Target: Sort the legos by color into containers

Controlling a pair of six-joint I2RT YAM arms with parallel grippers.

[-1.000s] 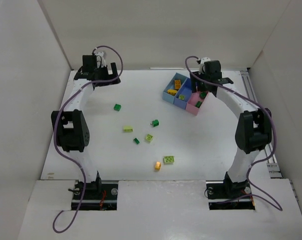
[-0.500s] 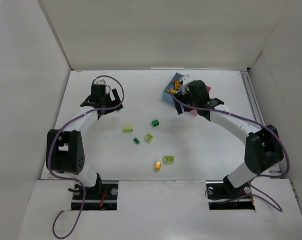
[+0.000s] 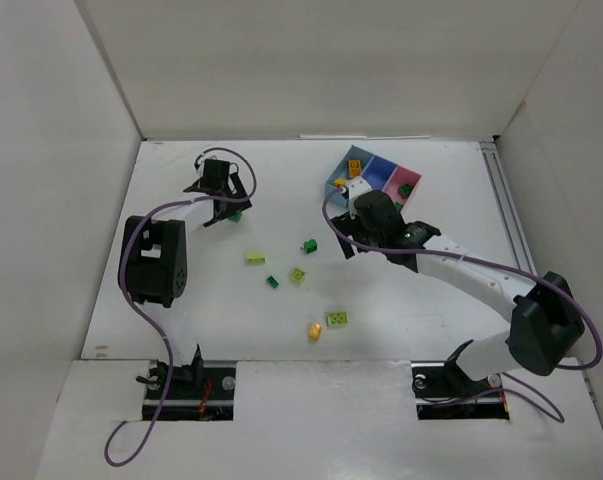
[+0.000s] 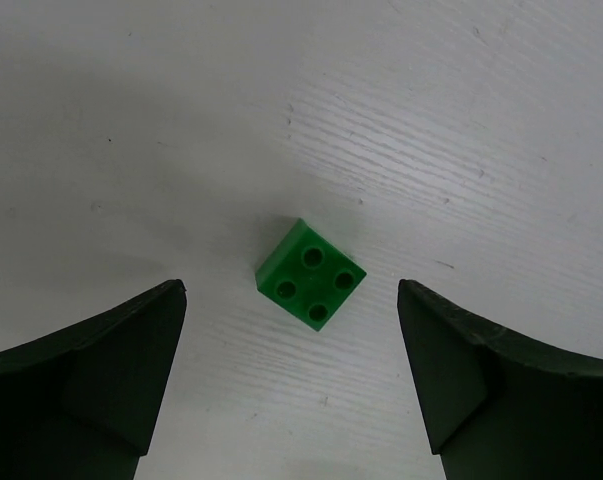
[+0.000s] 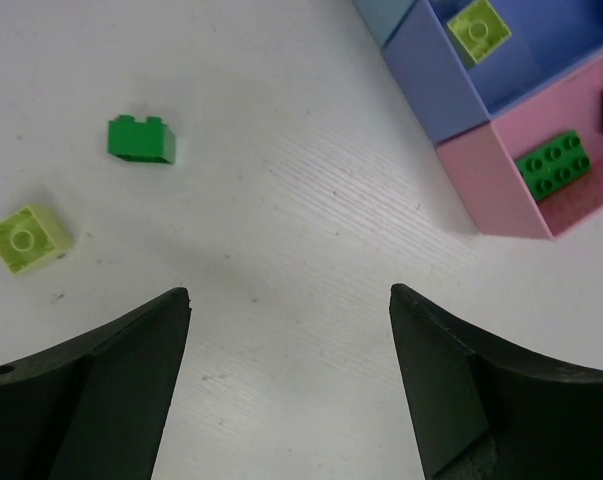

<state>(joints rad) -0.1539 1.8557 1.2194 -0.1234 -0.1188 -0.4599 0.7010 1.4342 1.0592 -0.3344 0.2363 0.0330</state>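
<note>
Three joined containers stand at the back right: light blue [image 3: 347, 167], darker blue [image 3: 382, 170] and pink [image 3: 407, 184]. The right wrist view shows a lime lego [image 5: 479, 27] in the darker blue bin [image 5: 436, 75] and a dark green lego [image 5: 553, 163] in the pink bin [image 5: 486, 185]. My left gripper [image 4: 291, 288] is open, low over a dark green lego [image 4: 310, 273] lying between its fingers, untouched. My right gripper [image 5: 289, 290] is open and empty over bare table, near a dark green lego [image 5: 141, 138] and a lime lego [image 5: 26, 238].
Loose legos lie mid-table: pale lime [image 3: 255, 258], two dark green [image 3: 272, 282], lime [image 3: 297, 275], lime [image 3: 337, 319] and orange [image 3: 314, 331]. White walls enclose the table [image 3: 431, 300] at the back and sides. A rail [image 3: 506, 210] runs along the right edge.
My left gripper came forward and down over the dark green lego. My right gripper left the pink bin and swung toward the table's middle, jaws opening wider.
</note>
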